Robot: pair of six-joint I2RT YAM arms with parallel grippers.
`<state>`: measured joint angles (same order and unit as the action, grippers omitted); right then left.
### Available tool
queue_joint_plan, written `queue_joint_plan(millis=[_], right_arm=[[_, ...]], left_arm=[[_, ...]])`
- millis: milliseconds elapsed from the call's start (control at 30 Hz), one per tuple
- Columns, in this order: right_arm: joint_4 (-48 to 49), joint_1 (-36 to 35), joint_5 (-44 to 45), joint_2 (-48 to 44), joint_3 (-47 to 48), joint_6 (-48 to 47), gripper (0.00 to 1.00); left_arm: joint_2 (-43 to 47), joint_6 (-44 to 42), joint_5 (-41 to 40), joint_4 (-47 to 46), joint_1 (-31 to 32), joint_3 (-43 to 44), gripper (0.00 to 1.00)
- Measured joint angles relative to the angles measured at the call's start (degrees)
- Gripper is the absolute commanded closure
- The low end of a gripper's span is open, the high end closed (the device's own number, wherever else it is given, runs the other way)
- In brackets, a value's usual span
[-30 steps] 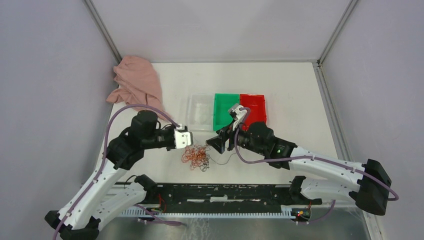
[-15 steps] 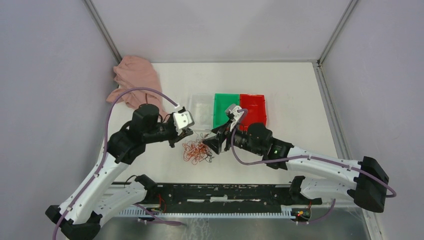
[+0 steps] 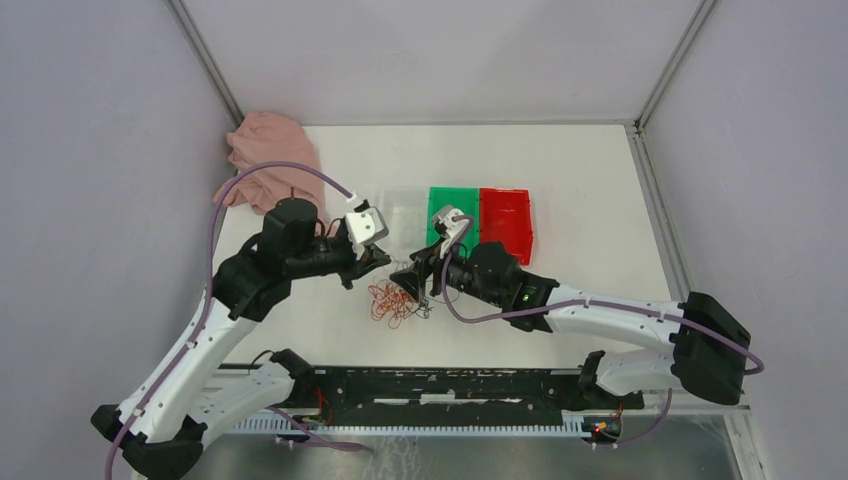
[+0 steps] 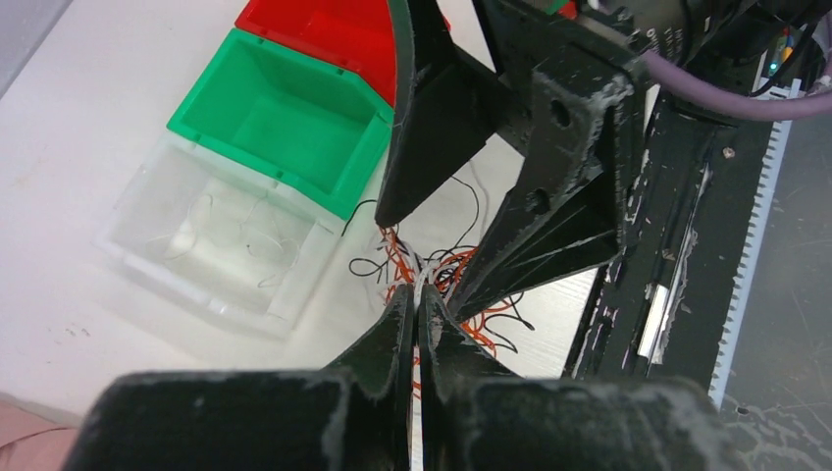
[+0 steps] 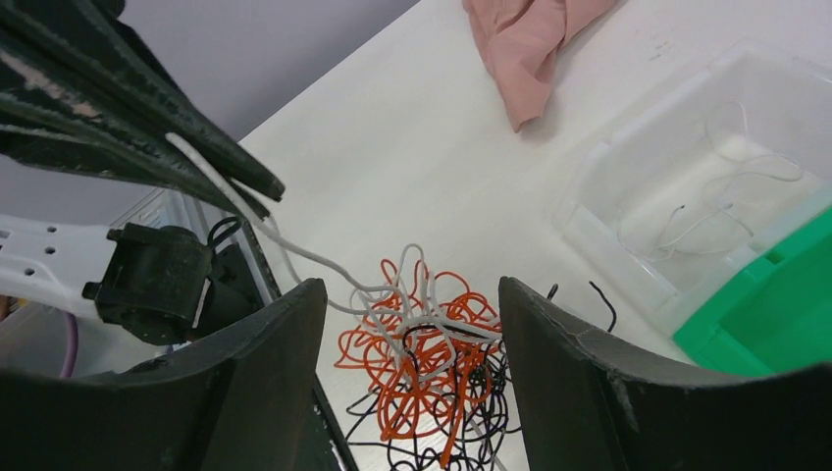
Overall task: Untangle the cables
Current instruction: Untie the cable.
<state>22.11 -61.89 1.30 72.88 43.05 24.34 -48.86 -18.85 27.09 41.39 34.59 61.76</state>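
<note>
The cables (image 3: 392, 300) are a small wad of orange, black and whitish wires on the white table, also in the left wrist view (image 4: 483, 321) and the right wrist view (image 5: 432, 358). My left gripper (image 3: 383, 257) is shut on a whitish wire (image 5: 294, 253) that runs slack down into the wad; its jaws (image 4: 416, 294) are pressed together on it. My right gripper (image 3: 410, 282) is open and hovers just above the wad, one finger on each side (image 5: 410, 289). The two grippers are close, almost touching.
A clear bin (image 3: 400, 222) holding a few thin whitish wires (image 5: 726, 186), a green bin (image 3: 447, 215) and a red bin (image 3: 505, 215) stand in a row just behind the wad. A pink cloth (image 3: 270, 165) lies at the back left.
My left gripper has lifted and swung toward the bins, drawing the whitish wire out of the wad. My right gripper has moved left over the wad.
</note>
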Motion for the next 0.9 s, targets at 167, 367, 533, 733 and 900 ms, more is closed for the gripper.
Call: queue_joint_plan(millis=[167,367,533,733,900], right_arm=[[1.40,0.00,3.08,2.12,0.61,0.02,0.29],[2.03,-0.17,4.76,2.86,1.25,0.02,0.30],[4.35,-0.57,5.05,5.07,2.67,0.46,0.30],[7.72,-1.77,5.92,8.87,4.09,1.73,0.30],[12.24,-2.14,8.07,10.54,3.19,2.49,0.31]], left_arm=[[-0.85,0.15,1.92,0.24,0.00,1.29,0.97],[-1.77,0.15,5.70,0.90,0.00,3.91,0.97],[-2.64,0.48,8.39,1.49,0.00,6.27,0.97],[-6.19,1.27,9.86,3.85,-0.11,12.66,0.97],[-9.38,1.46,10.16,5.40,-0.11,20.11,0.97]])
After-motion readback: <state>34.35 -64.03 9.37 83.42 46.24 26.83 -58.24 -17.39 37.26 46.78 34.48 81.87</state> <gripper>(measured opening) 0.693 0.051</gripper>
